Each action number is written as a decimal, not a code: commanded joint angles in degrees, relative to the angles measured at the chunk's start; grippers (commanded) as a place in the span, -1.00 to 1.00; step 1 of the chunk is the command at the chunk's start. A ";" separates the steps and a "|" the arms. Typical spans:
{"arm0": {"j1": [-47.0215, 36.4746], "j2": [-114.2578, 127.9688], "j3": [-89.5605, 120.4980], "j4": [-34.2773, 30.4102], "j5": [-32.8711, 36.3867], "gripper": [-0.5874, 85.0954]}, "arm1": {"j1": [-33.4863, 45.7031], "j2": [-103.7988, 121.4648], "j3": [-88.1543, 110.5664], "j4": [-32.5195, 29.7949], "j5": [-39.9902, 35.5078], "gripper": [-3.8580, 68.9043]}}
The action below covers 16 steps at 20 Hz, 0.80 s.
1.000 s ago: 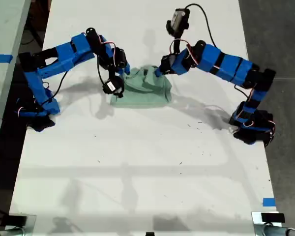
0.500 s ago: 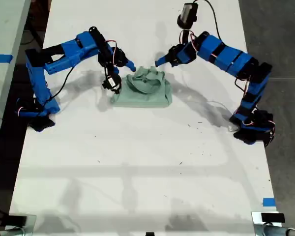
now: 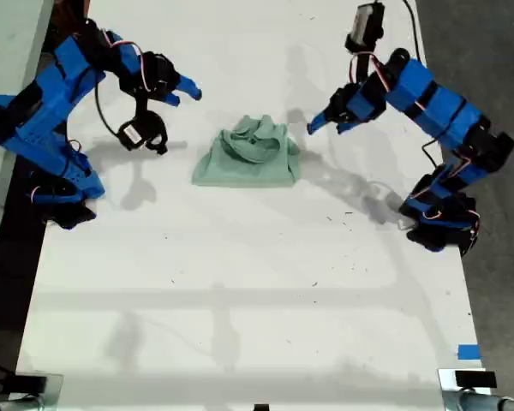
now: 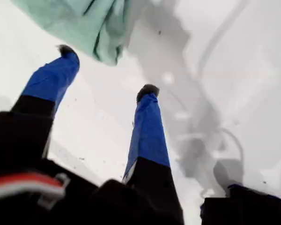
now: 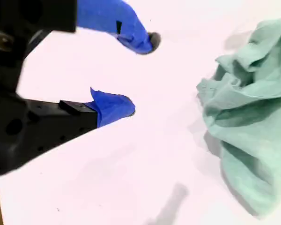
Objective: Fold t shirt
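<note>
We're over the white bench (image 3: pixel 240 291) now, and the t shirt (image 3: pixel 247 161) lies bunched in a pale mint heap, a little toward 12 o'clock from the bench's middle in the exterior view. Its lower part is a flat rectangle and its upper part is rumpled into loose folds.

Nothing holds it. My first gripper (image 3: pixel 319 126) hangs at about 2 o'clock from the shirt in the exterior view, near its edge but clear of it. In the first wrist view its blue fingers (image 4: pixel 147 126) are spread wide with only bench between them, and a corner of the fabric (image 4: pixel 91 26) lies just past the tips.

My second gripper (image 3: pixel 188 90) is up at about 10 o'clock from the shirt in the exterior view, well off the cloth. Its jaws are parted and empty too, and in the second wrist view the crumpled shirt (image 5: pixel 246 117) sits apart from the fingertips (image 5: pixel 119 105).
</note>
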 commanded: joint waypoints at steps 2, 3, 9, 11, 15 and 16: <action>21.01 29.71 18.98 -5.01 -18.90 -0.99 | -17.49 43.77 26.72 0.35 16.00 -0.55; 26.54 35.60 26.98 -9.32 -24.52 -0.99 | -23.55 50.36 33.49 -0.88 20.83 -0.70; 32.61 40.78 62.93 -35.95 -30.23 -0.99 | -37.79 77.26 73.04 -15.12 29.79 -0.85; 30.15 46.93 70.75 -38.58 -30.06 -0.99 | -37.88 88.07 82.35 -15.38 28.83 -0.86; 25.75 65.39 87.71 -43.15 -27.16 -0.99 | -35.86 87.89 92.11 -17.67 26.72 -0.85; 25.14 72.95 91.23 -42.54 -25.84 -0.99 | -34.54 87.71 92.90 -17.67 24.17 -0.85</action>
